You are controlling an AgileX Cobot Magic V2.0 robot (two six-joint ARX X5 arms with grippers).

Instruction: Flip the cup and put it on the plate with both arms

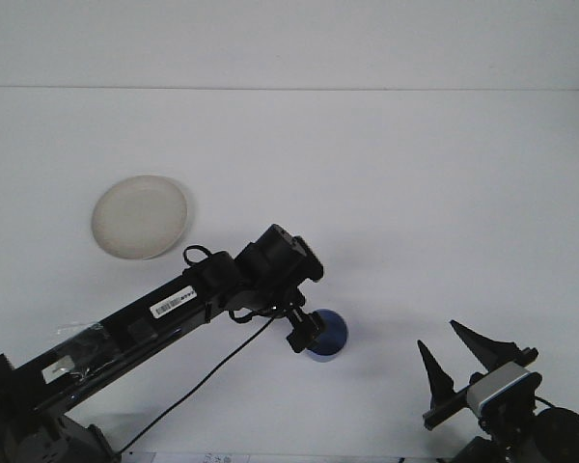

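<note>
Reaching left gripper (304,333) onto blue cup (330,336), finger state unclear; right fingers (434,369) spread, idling right of cup; flip and plate (140,216) placement pending.

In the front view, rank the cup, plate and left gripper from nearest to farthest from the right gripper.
From the right gripper:
1. Blue cup, just to its left.
2. Left gripper, at the cup's left rim.
3. Plate, far upper left.
</note>
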